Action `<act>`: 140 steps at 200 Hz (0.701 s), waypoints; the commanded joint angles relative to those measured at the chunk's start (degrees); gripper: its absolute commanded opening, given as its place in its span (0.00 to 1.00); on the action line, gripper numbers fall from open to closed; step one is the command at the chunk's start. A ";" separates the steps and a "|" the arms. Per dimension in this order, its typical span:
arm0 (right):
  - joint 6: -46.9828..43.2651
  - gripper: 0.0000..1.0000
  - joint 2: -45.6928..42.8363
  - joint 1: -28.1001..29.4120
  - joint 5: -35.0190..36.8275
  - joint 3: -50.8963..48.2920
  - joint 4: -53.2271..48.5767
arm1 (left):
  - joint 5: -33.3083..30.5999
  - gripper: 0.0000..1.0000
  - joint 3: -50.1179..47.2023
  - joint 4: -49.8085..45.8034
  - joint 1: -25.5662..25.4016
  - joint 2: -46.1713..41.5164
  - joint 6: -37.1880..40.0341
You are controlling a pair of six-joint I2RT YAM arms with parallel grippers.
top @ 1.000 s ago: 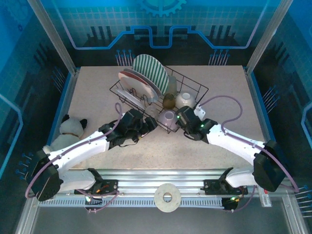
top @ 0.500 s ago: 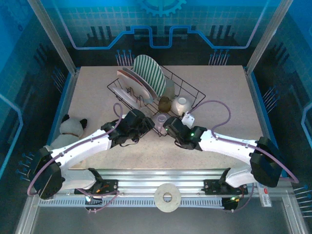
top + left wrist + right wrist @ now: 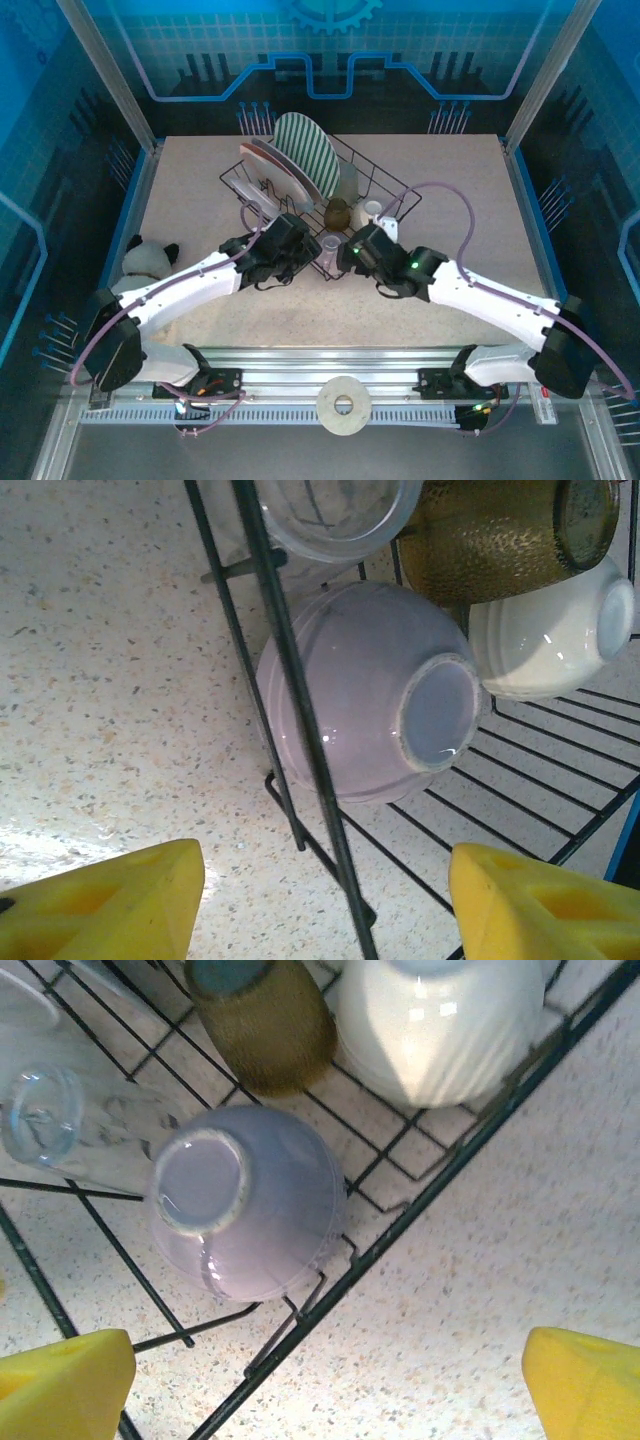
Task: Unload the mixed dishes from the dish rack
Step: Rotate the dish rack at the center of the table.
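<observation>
Top view: the dish rack [image 3: 395, 185] stands mid-table, turned diagonal, w/ the green-striped plate [image 3: 310, 150] upright at its far end. The left gripper [image 3: 303, 256] and right gripper [image 3: 350, 252] are at its near corner, on either side of the lavender bowl [image 3: 330, 243].

Left wrist view: the yellow fingers [image 3: 110, 900] are wide apart and hold nothing (a rack wire runs between them). The lavender bowl shows its foot ring, near the white bowl [image 3: 545, 630], brown cup [image 3: 500, 535] and clear glass [image 3: 335, 515].

Right wrist view: the right gripper is spread wide, empty; the bowl sits in the rack corner.

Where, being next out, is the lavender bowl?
Top view: lavender bowl upside down at the near corner of the dish rack, beside clear glass and brown cup.
</observation>
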 commanded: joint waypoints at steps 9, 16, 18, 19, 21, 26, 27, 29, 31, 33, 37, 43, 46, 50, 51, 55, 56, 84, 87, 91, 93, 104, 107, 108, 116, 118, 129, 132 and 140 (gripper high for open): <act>-14.71 1.00 -3.14 -4.09 -4.57 2.92 -7.04 | -1.06 0.60 3.96 -2.69 -0.28 3.54 -0.05; -16.06 1.00 -4.21 -4.88 -4.88 2.64 -7.55 | -1.06 0.58 4.62 -3.06 -0.30 4.36 -0.23; -16.43 1.00 -4.52 -5.07 -5.18 2.46 -7.57 | -1.06 0.58 4.80 -3.13 -0.27 4.68 -0.24; -16.71 1.00 -4.99 -5.23 -5.27 2.42 -7.58 | -1.01 0.58 4.92 -3.17 -0.26 4.76 -0.24; -17.05 1.00 -5.15 -5.40 -5.60 2.30 -7.58 | -1.05 0.58 5.11 -3.28 -0.32 4.98 -0.27; -17.92 1.00 -6.12 -5.95 -6.34 2.04 -7.71 | -1.06 0.56 5.56 -3.55 -0.28 5.60 -0.37; -18.02 1.00 -6.54 -6.03 -6.42 1.94 -7.78 | -1.06 0.56 5.65 -3.64 -0.27 5.71 -0.35; -18.17 1.00 -6.75 -6.21 -6.57 1.87 -7.87 | -0.99 0.55 5.83 -3.78 -0.26 5.94 -0.47; -18.27 1.00 -7.45 -6.41 -6.59 1.74 -7.96 | -1.09 0.55 5.96 -3.92 -0.26 6.10 -0.50; -18.36 1.00 -7.65 -6.57 -6.66 1.62 -8.07 | -1.13 0.54 6.17 -4.09 -0.26 6.37 -0.59; -18.59 1.00 -8.78 -7.00 -6.81 1.33 -8.21 | -1.15 0.53 6.53 -4.45 -0.31 6.76 -0.80; -18.87 1.00 -10.18 -7.51 -7.30 0.92 -8.29 | -1.31 0.51 6.90 -4.84 -0.32 7.36 -1.15; -19.06 1.00 -10.52 -7.90 -7.55 0.70 -8.29 | -1.30 0.50 7.03 -4.94 -0.31 7.57 -1.38; -19.25 1.00 -11.35 -8.40 -7.91 0.35 -8.26 | -1.32 0.49 7.13 -4.89 -0.26 7.84 -1.65; -19.26 1.00 -11.80 -8.52 -8.00 0.30 -8.28 | -1.28 0.48 7.18 -4.84 -0.30 7.92 -1.65; -19.43 1.00 -12.57 -9.00 -8.35 0.01 -8.29 | -1.09 0.47 7.27 -4.64 -0.34 8.31 -1.80; -19.48 1.00 -12.71 -9.13 -8.44 -0.08 -8.29 | -1.03 0.47 7.30 -4.58 -0.30 8.42 -1.81; -20.88 1.00 -15.98 -12.31 -10.95 -1.41 -8.88 | -0.45 0.40 9.50 -5.11 -0.29 11.15 -1.94; -21.00 1.00 -16.14 -12.64 -11.10 -1.41 -9.09 | -0.38 0.38 9.72 -5.36 -0.30 11.43 -1.94; -21.04 1.00 -16.33 -12.99 -11.23 -1.41 -9.39 | -0.32 0.36 9.98 -5.57 -0.26 11.75 -1.92; -21.14 1.00 -16.43 -13.21 -11.24 -1.45 -9.53 | -0.28 0.35 10.09 -5.64 -0.30 11.82 -1.92; -21.57 1.00 -17.03 -14.10 -11.75 -1.46 -9.95 | -0.17 0.31 10.56 -6.18 -0.27 12.43 -2.09; -21.67 1.00 -17.21 -14.33 -11.87 -1.56 -10.02 | -0.18 0.30 10.69 -6.41 -0.26 12.53 -2.07; -21.70 1.00 -17.28 -14.39 -11.91 -1.57 -10.03 | -0.18 0.30 10.72 -6.44 -0.30 12.55 -2.04; -21.82 1.00 -17.66 -14.85 -12.18 -1.66 -10.00 | -0.17 0.29 10.92 -6.73 -0.27 12.83 -2.09; -21.93 1.00 -17.75 -14.95 -12.27 -1.71 -9.97 | -0.13 0.28 10.92 -6.83 -0.28 12.88 -2.09; -21.87 1.00 -18.04 -15.46 -12.26 -1.86 -9.98 | 0.06 0.25 11.09 -7.07 -0.32 13.17 -2.03; -21.90 1.00 -18.11 -15.54 -12.18 -1.85 -9.97 | 0.15 0.24 11.10 -7.15 -0.26 13.22 -2.00; -22.00 1.00 -18.26 -15.81 -11.89 -2.08 -9.74 | 0.42 0.20 11.10 -7.38 -0.26 13.28 -1.90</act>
